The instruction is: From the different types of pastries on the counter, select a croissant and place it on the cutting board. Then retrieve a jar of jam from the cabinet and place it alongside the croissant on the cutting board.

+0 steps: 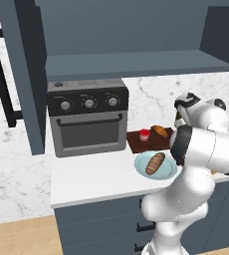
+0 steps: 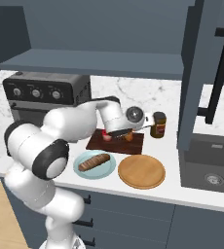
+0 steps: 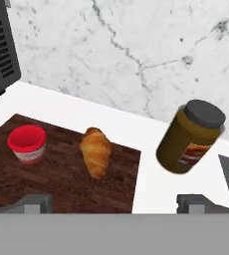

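Golden curved croissant (image 3: 96, 151) and red jar of jam (image 3: 27, 143) share the board; end effector (image 3: 116, 203) apart.

The white counter (image 2: 179, 187) carries a grey toaster oven (image 1: 89, 119) at its left end. Right of it lies the cutting board (image 3: 61, 174), toward the back wall. A pale blue plate (image 2: 83, 171) and a round tan plate (image 2: 141, 171) sit near the front edge, and a brown jar (image 3: 188, 137) stands just beside the board's right edge.
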